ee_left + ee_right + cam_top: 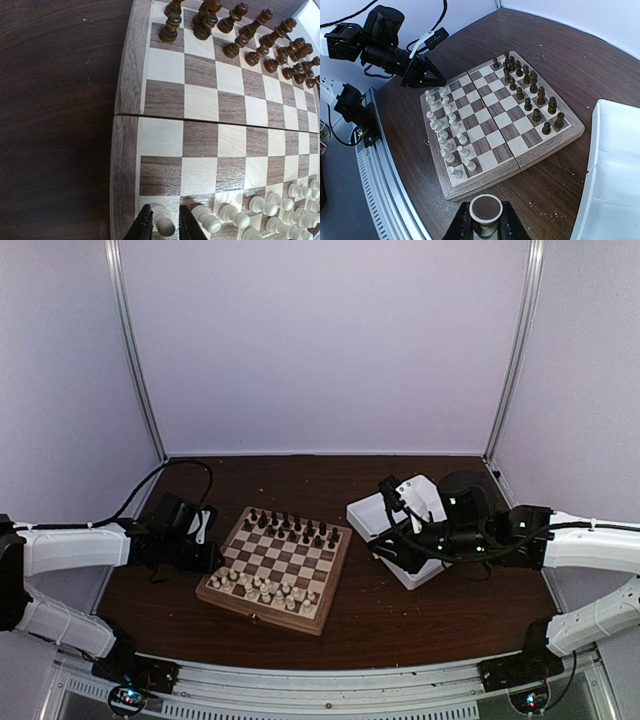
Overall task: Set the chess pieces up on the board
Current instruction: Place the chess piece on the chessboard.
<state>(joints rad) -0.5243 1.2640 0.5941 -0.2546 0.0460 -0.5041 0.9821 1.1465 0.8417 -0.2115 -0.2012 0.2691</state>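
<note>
The board [262, 609] lies at the table's middle, its frame [125, 165] running up the left wrist view. Cream chess pieces [265, 585] fill its near rows [445, 130]; dark pieces [290, 528] stand in the far rows. My left gripper [213, 562] hangs over the board's left corner. Its fingers [164, 210] straddle a standing cream pawn [162, 222], with a slim gap on the pawn's right side. My right gripper [486, 207] is shut on a chess piece [486, 210] whose round, cream-rimmed, dark-felted base faces the camera. It hovers over bare table beside the board's edge [490, 175].
A white plastic tray [375, 510] sits right of the board, under and behind my right arm, and its rim [615, 150] shows in the right wrist view. Dark wooden tabletop surrounds the board. White walls close the back and sides.
</note>
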